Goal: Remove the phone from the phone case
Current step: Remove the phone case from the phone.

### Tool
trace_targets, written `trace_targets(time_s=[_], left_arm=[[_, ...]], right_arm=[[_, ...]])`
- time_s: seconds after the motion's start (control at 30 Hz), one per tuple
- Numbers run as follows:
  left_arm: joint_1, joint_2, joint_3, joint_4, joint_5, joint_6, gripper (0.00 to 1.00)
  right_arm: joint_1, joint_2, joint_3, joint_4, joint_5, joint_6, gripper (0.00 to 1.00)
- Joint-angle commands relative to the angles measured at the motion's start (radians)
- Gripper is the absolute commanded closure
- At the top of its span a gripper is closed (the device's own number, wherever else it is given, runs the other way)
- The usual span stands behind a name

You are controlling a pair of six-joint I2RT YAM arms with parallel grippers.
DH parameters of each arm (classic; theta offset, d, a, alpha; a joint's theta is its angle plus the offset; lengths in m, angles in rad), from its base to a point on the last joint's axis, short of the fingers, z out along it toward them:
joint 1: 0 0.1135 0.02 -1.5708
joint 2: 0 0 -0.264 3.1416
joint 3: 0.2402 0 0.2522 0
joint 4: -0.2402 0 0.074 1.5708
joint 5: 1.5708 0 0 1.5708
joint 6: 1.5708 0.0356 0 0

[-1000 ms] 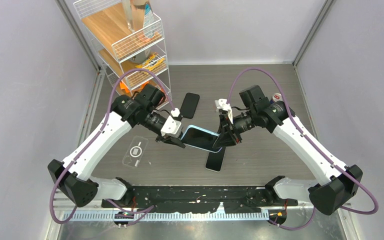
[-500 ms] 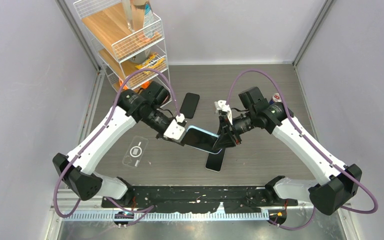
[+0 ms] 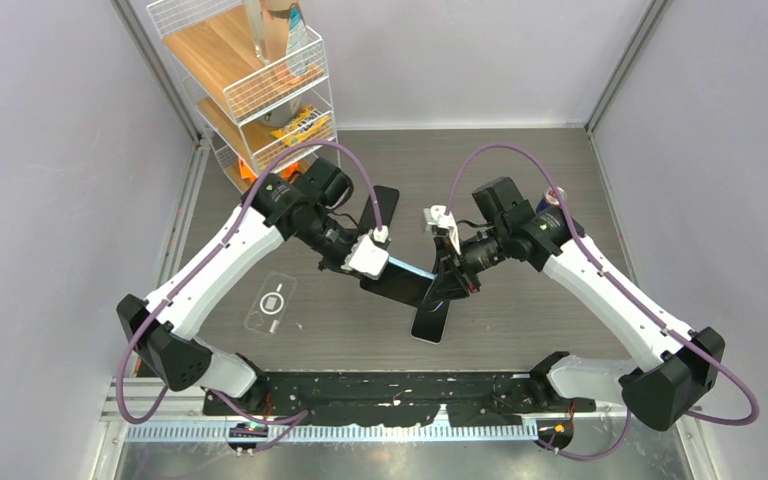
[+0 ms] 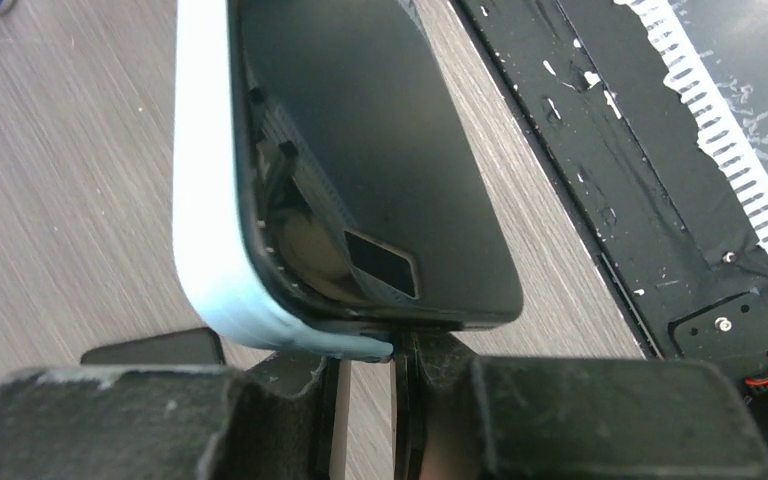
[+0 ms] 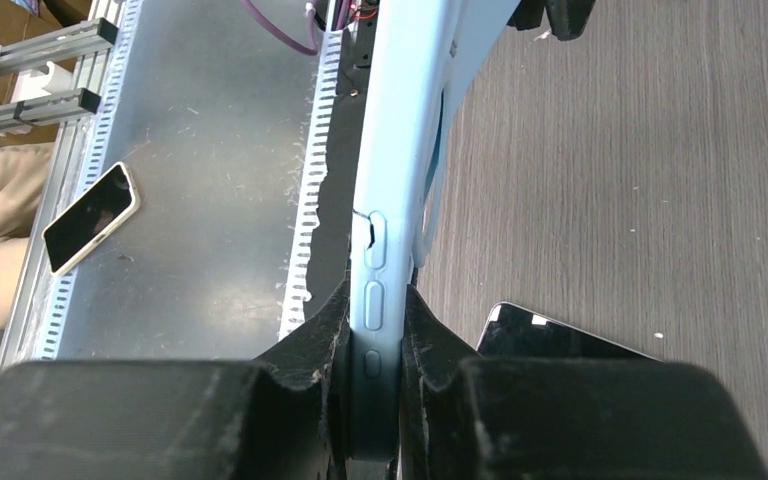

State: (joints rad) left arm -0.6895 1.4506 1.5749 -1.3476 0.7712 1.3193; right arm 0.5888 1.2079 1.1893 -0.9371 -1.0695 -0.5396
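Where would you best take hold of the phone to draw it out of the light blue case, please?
Grip the phone by its short end, which already stands clear of the light blue case. Come in from that end, pinching front and back. The case rim wraps one long side, so a sideways approach would probably pinch the case too.

The left tool (image 4: 396, 352) is pinched tight on the near edge of the pale blue phone case. The phone's corner stands lifted out of the pale blue phone case (image 4: 205, 210) — a gap shows the case's inside. Below lies the grey wood-grain table (image 4: 60, 200) — a black plate (image 4: 650, 200) at right.
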Motion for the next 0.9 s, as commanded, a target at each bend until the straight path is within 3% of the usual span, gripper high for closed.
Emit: trace_targets(time_s=[0.0,0.23,0.57,0.73,0.87], left_arm=[[-0.036,0.019,0.067,0.411,0.11,-0.104,1.0],[-0.038,0.01,0.044,0.506,0.172,-0.318,1.0],[-0.031,-0.1,-0.067,0.445,0.119,-0.359,1.0],[0.017,-0.19,-0.128,0.387,0.103,-0.38,0.77],[0.07,-0.268,-0.185,0.338,0.12,-0.371,0.4]], right_arm=[[0.072,-0.011,0.004,0.11,-0.126,0.009,0.95],[0.075,-0.024,-0.003,0.114,-0.1,0.006,0.95],[0.024,-0.064,0.015,0.123,-0.002,0.019,0.95],[-0.039,-0.096,0.016,0.136,0.02,0.032,0.95],[-0.087,-0.101,0.016,0.132,-0.009,0.035,0.95]])
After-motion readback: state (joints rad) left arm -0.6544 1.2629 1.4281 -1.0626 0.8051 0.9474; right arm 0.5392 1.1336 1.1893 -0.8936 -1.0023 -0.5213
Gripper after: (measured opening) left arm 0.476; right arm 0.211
